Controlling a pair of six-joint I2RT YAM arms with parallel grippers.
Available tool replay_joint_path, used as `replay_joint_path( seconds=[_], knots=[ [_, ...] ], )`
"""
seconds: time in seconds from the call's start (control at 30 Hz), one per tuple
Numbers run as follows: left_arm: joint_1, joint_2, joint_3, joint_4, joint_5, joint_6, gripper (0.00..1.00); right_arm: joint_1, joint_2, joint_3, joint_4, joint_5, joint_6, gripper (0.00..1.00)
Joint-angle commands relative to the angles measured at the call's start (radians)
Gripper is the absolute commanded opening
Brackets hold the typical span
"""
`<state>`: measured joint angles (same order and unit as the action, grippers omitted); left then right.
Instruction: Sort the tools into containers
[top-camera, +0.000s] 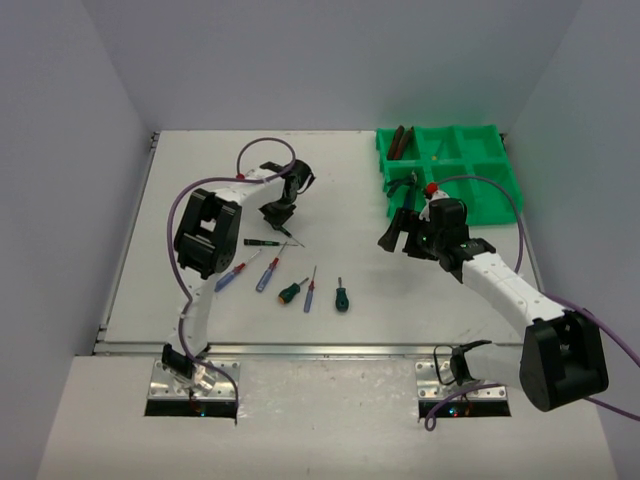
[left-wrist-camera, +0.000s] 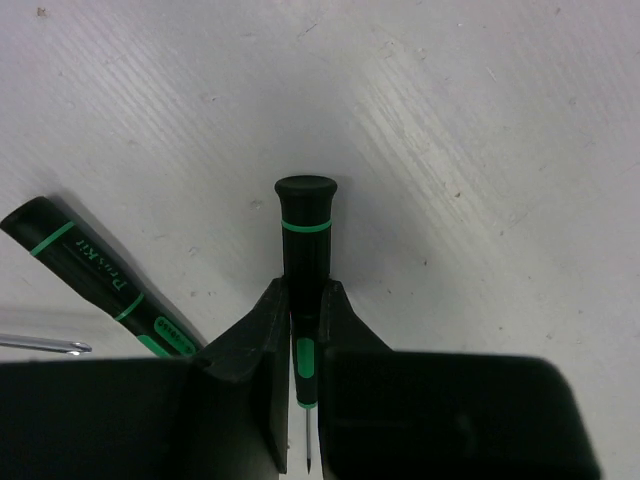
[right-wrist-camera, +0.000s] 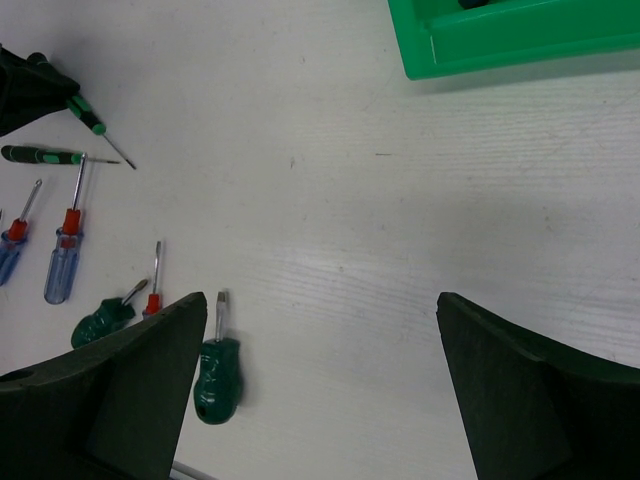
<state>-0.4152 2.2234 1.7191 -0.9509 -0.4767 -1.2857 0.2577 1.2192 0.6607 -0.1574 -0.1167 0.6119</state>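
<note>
Clearly, we are only partway through the sorting. The green tray sits at the far right of the table, and its far-left compartment shows something in it: a few dark red-and-black tools leaning there. The near-left one holds a tool too; the other compartments that we can see look bare.

Out on the table, left of centre, six tools lie loose:
- a black screwdriver with green bands
- two blue-handled screwdrivers
- two stubby green ones
- a thin one with a red collar

The left gripper is clamped tight on a seventh tool, a slim black screwdriver with a green ring near its cap. The fingers pinch the lower handle, the cap points away from the wrist and the thin blade runs back between the jaws. We cannot tell whether it has left the table. Its twin lies just beside it.

The right gripper hangs with its jaws wide apart and nothing between them, over bare table between the tray and the loose tools.

We judge that the held screwdriver goes to the tray next, and the six others are left to do.
</note>
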Motion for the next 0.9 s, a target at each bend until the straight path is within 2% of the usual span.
replay_joint_path(
  seconds=[0.0, 0.13, 0.2, 0.37, 0.43, 0.47, 0.6, 0.87],
  knots=[
    [0.012, 0.027, -0.019, 0.067, 0.044, 0.026, 0.00, 0.000, 0.005, -0.004, 0.048, -0.010, 0.011, 0.95],
    [0.010, 0.009, -0.034, 0.183, 0.113, 0.095, 0.00, 0.001, 0.006, -0.013, 0.062, -0.023, 0.006, 0.97],
    [0.006, -0.037, -0.080, 0.303, 0.179, 0.156, 0.00, 0.002, 0.005, -0.026, 0.107, -0.051, -0.010, 0.98],
    [-0.047, -0.292, -0.426, 0.962, 0.423, 0.368, 0.00, 0.000, 0.014, -0.047, 0.244, -0.323, -0.049, 0.98],
    [-0.074, -0.370, -0.466, 1.056, 0.472, 0.409, 0.00, 0.002, 0.016, -0.055, 0.297, -0.465, -0.049, 0.95],
    [-0.092, -0.393, -0.478, 1.093, 0.498, 0.435, 0.00, 0.003, 0.017, -0.058, 0.325, -0.487, -0.041, 0.92],
    [-0.165, -0.472, -0.540, 1.236, 0.646, 0.467, 0.00, 0.005, 0.035, -0.074, 0.418, -0.573, 0.009, 0.69],
    [-0.230, -0.539, -0.677, 1.460, 0.759, 0.368, 0.00, 0.011, 0.066, -0.088, 0.496, -0.621, 0.059, 0.60]
  ],
)
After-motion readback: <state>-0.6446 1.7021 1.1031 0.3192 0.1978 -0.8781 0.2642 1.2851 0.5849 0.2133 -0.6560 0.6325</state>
